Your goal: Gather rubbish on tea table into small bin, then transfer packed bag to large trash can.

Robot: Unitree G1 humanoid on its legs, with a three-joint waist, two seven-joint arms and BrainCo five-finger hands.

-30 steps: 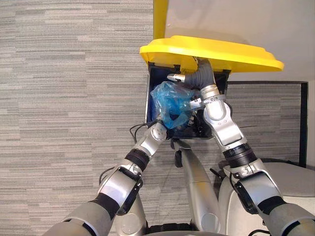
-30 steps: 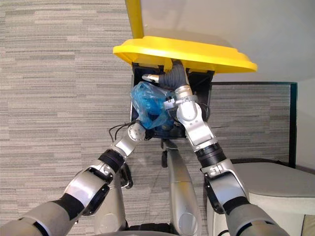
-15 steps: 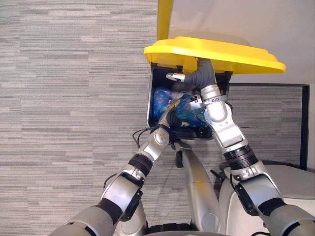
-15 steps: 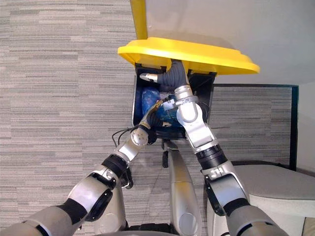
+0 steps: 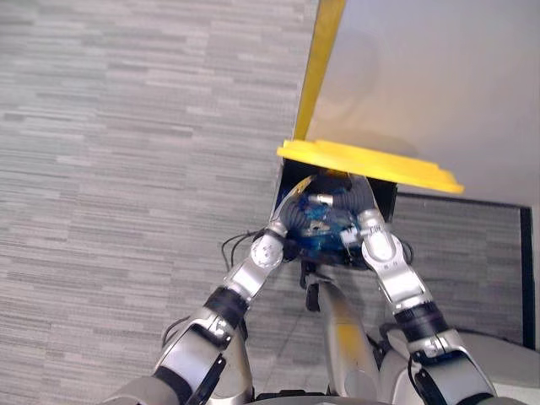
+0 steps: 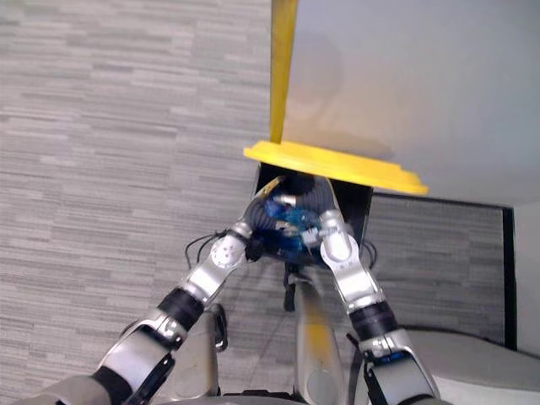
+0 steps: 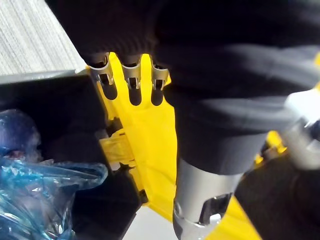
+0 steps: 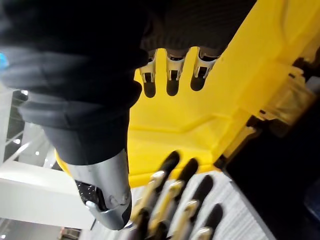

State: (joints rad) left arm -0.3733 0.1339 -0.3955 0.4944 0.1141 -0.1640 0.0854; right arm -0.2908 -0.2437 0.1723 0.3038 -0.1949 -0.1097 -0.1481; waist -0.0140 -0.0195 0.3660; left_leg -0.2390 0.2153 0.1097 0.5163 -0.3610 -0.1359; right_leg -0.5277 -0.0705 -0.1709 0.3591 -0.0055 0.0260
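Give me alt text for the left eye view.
Both robot arms reach into a black trash can under its raised yellow lid, left hand and right hand close by a blue bag inside. Grey carpet surrounds the can.

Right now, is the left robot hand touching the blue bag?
Apart. Left wrist view shows the left robot hand, fingers straight, by the yellow lid, a dark gap from the blue bag.

The bag [image 5: 318, 234] lies in the can [image 5: 384, 196], under its lid [image 5: 363, 164].

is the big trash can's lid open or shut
Open: the yellow lid stands raised above the trash can, blue bag in its mouth.
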